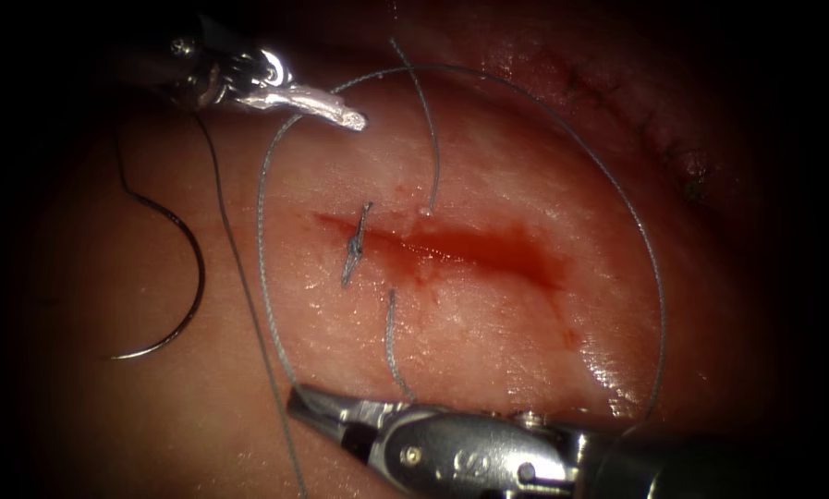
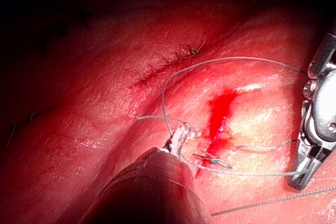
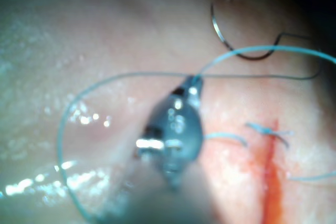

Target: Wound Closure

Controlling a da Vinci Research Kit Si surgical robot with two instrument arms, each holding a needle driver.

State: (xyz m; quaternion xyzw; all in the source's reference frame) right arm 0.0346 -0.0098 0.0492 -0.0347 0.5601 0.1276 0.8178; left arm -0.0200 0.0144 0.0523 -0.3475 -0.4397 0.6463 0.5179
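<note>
While the needle (image 1: 169, 277) lies loose on the tissue (image 1: 488, 351), out at 9 o'clock from the cut (image 1: 451, 248) and stuck in nothing, its curve bulges toward the cut, ends at 12 and 6. Left tool (image 1: 345, 115) sits nearer, at about 1 o'clock from it, jaws closed on thread (image 1: 264, 231). Right tool (image 1: 303, 405), at 4 o'clock, also grips thread. One knot (image 1: 355, 245) crosses the cut's left end.

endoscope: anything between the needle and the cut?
Yes. Two thread strands run down the tissue between the needle, lying free left, and the cut.
</note>
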